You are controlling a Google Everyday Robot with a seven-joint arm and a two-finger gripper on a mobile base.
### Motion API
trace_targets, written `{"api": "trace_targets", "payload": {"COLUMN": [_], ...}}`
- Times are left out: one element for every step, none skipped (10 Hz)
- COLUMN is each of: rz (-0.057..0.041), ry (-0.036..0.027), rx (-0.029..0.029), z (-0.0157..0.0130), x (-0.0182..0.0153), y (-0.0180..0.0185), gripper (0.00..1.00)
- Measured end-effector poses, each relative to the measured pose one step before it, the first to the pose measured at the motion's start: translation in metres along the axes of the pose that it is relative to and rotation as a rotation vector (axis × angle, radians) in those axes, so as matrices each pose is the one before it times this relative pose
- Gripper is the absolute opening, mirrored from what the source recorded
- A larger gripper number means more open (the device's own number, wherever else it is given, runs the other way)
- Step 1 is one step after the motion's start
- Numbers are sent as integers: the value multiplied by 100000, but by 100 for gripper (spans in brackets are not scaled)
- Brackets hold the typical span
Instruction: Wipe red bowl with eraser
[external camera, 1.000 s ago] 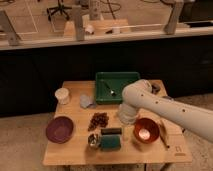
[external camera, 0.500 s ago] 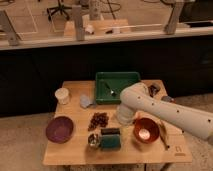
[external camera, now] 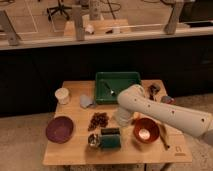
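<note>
- Tool (external camera: 122, 121) hangs at the end of the white arm, low over the counter (external camera: 75, 150) near its middle. Its working end is hidden under the wrist, so I cannot tell whether it is open or closed, or whether it carries anything.
- Red bowl (external camera: 145, 131) sits just beside the tool, at its 4 o'clock. The eraser (external camera: 110, 131) lies at the tool's 7 o'clock, against the far edge of the green sponge (external camera: 111, 142).
- A wrong pick looks like the main risk. The eraser and sponge touch, so a loose descent could close on the sponge, or on both.
- A small tin (external camera: 93, 140) at the sponge's 9 o'clock and a dark cluster (external camera: 99, 120) at the eraser's 11 o'clock crowd the approach. A sideways nudge would probably scatter them.
- Nothing pins the bowl. Hard wiping could slide it toward the yellowish object (external camera: 164, 136) at its 3 o'clock and toward the counter's edge.
</note>
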Motion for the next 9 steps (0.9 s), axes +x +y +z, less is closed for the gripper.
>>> {"api": "trace_targets", "payload": {"rz": [-2198, -1442, -1756, -1109, -370, -309, -262, -356, -324], "ry": [790, 452, 482, 276, 257, 387, 229, 247, 213], "rx": [35, 3, -166, -183, -314, -330, -280, -302, -188], "z": [418, 303, 499, 354, 305, 310, 223, 140, 105], "x": [95, 88, 170, 167, 201, 231, 173, 158, 121], "y": [-70, -68, -81, -126, -78, -96, -60, 4, -14], "gripper": [80, 80, 80, 80, 80, 75, 66, 57, 53]}}
